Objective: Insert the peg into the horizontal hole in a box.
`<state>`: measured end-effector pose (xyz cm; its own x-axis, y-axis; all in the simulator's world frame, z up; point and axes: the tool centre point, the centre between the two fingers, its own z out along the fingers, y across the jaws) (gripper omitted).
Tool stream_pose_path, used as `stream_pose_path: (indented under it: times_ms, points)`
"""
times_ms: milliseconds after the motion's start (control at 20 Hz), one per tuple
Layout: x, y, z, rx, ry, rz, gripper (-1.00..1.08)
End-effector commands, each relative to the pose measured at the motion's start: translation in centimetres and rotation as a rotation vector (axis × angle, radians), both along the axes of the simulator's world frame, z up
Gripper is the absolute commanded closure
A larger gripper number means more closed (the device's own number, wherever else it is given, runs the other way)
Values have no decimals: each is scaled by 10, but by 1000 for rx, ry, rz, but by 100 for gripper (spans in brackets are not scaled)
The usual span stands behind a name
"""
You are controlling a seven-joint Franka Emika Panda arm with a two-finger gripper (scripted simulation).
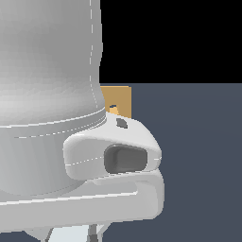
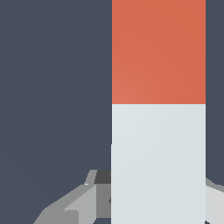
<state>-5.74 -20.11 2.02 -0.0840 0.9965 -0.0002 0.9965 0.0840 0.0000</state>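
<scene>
One peg (image 2: 158, 109) fills the wrist view at close range, its white length flanked low down by the grey fingers (image 2: 72, 203) of the gripper (image 2: 148, 205), which appears clamped on it, though contact is not clearly shown. The box (image 1: 119, 99) is glimpsed only in the exterior view, behind the arm (image 1: 47, 94), with the hole (image 1: 113, 108) just visible at the arm's edge. Whether the peg's long axis is lined up with that hole cannot be told, and the insertion is judged to depend on it.
</scene>
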Motion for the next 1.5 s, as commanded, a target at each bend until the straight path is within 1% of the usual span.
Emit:
stream_pose_path:
  times_ms: [0, 250, 500, 700, 1250, 1450]
  points:
    - [0, 4, 0, 0, 0, 1, 108]
    - [3, 26, 3, 0, 0, 3, 108]
    - [6, 68, 7, 0, 0, 7, 108]
    - [11, 114, 12, 0, 0, 11, 108]
    - [25, 263, 27, 0, 0, 23, 108]
    - [30, 307, 32, 0, 0, 27, 108]
